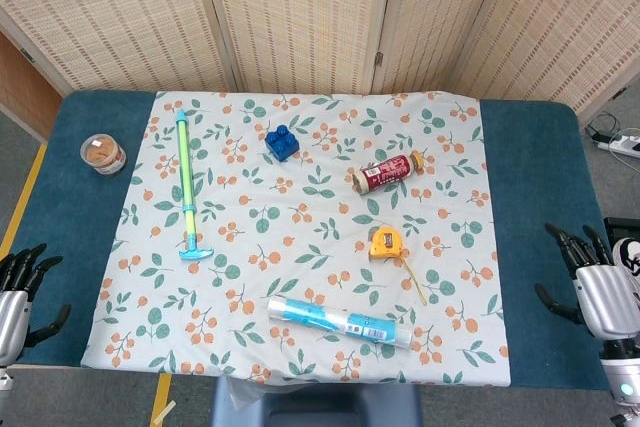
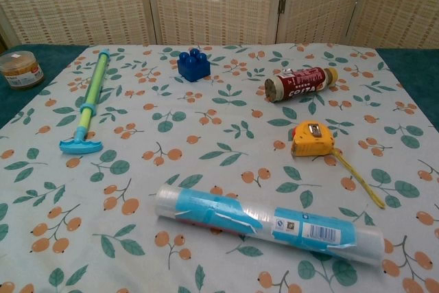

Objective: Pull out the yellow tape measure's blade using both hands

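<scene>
Neither hand touched the yellow tape measure (image 1: 384, 242), which lay right of centre on the floral cloth (image 1: 250, 297), a short yellow strip trailing from it; the pulling remained undone. Only the head view showed the left hand (image 1: 18, 292) and right hand (image 1: 597, 282), fingers apart, empty, at the near corners.

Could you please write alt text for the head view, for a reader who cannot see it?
A yellow tape measure lies untouched on a floral tablecloth, its strap trailing toward the near edge, while the left robot hand and right robot hand wait open at the table's sides. Around it lie a Costa bottle, a blue brick, a green water squirter, a clear wrapped roll and a small jar.
</scene>
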Available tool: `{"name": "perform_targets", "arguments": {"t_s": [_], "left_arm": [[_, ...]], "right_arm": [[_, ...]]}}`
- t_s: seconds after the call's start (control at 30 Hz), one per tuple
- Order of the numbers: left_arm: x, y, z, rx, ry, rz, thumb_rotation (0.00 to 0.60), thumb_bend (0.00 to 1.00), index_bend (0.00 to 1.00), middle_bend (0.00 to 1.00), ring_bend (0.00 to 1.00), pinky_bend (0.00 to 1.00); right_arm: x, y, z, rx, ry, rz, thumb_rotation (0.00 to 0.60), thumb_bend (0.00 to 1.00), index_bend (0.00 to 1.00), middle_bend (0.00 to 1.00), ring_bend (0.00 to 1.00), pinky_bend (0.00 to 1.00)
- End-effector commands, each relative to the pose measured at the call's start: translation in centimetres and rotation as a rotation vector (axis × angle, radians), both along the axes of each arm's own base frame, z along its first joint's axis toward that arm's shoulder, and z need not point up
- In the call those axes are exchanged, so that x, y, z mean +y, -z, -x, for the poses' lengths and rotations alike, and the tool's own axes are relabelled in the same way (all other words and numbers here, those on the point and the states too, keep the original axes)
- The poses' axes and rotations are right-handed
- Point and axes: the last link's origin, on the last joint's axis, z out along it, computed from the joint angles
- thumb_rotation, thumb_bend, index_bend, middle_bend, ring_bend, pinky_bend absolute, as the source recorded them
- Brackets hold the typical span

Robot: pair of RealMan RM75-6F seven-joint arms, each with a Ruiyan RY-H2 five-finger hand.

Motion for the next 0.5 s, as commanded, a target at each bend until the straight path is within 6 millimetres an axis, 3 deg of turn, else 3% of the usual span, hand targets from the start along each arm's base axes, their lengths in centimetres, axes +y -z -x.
{"name": "perform_targets", "arguments": {"t_s": [0.03, 0.5], "left_arm": [[0.12, -0.01, 0.01, -0.001, 0.001, -0.003, 0.6, 0.36, 0.23, 0.11, 0.08, 0.0], [0.15, 0.36, 0.21, -0.022, 0.0, 0.005, 0.6, 0.36, 0.23, 0.11, 0.08, 0.0]], "right_arm": [[-0.09, 0.09, -0.14, 0.002, 0.0, -0.002, 0.6, 0.36, 0.08, 0.18, 0.18, 0.01], [-0.8, 0.63, -0.84, 0.003, 0.014, -0.037, 0.6, 0.36, 0.08, 0.18, 0.18, 0.01]]}}
